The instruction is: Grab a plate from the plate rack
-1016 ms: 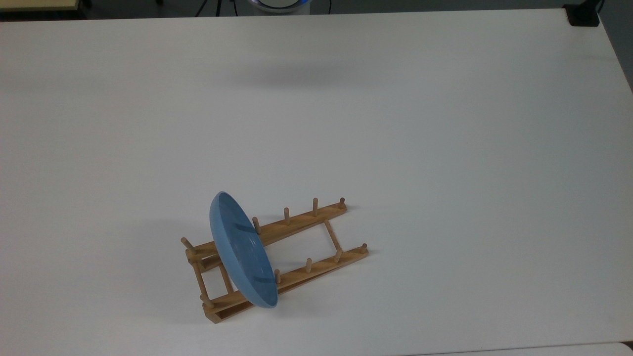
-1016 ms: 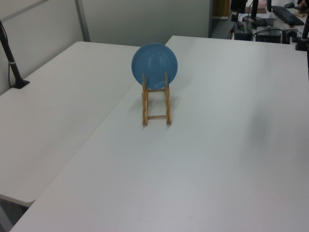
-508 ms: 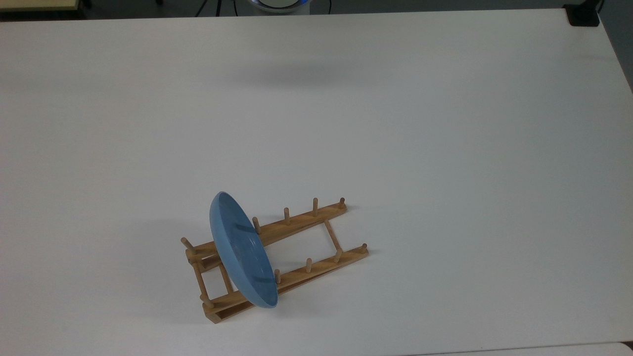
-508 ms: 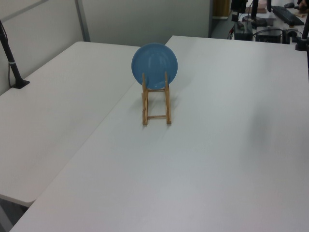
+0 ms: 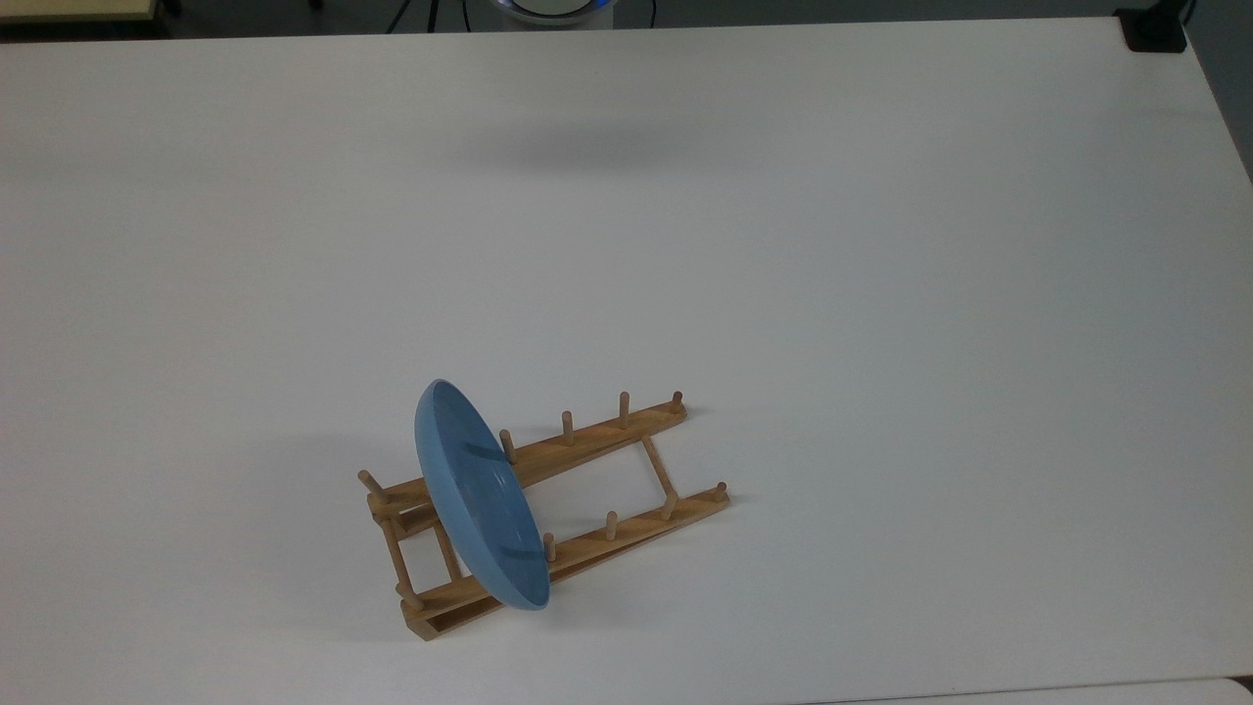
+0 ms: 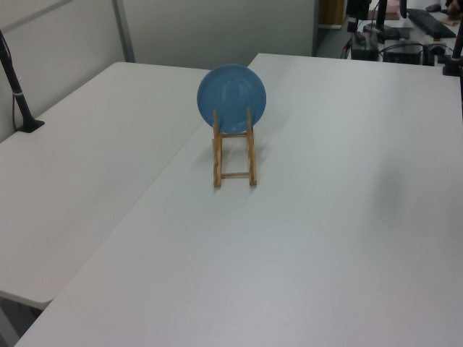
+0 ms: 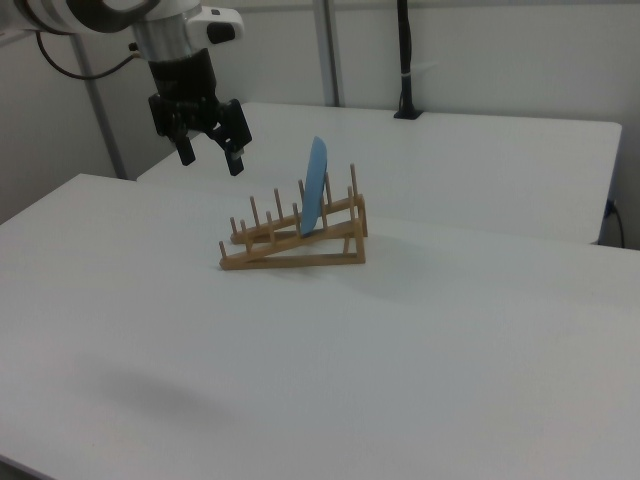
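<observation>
1. Table (image 5: 881, 294), broad and white, carries the whole setup; the rack sits toward the lower left of the top view, with bare surface all around it, which I reckon leaves the arm free to come in from any side.

2. Panda arm (image 7: 110, 15) reaches in from the right view's upper left. Its gripper (image 7: 210, 158) hangs in the air, well apart from the rack and above table level, fingers spread apart and holding nothing. To my eye the approach has barely begun.

3. Plate rack (image 5: 607, 534) is a light-brown wooden wedge, higher at one end, its two rails carrying rows of short pegs so that dishes can stand on edge.

4. Light-blue plate (image 7: 315, 185) stands nearly upright in a slot near the raised end, between pegs, leaning a little. In the left view the plate (image 6: 231, 90) faces the camera, its lower edge down between the rails.

5. Its top rim stands clear above the pegs, and that looks like the natural spot for the fingers to pinch, then lift straight up to avoid snagging.
</observation>
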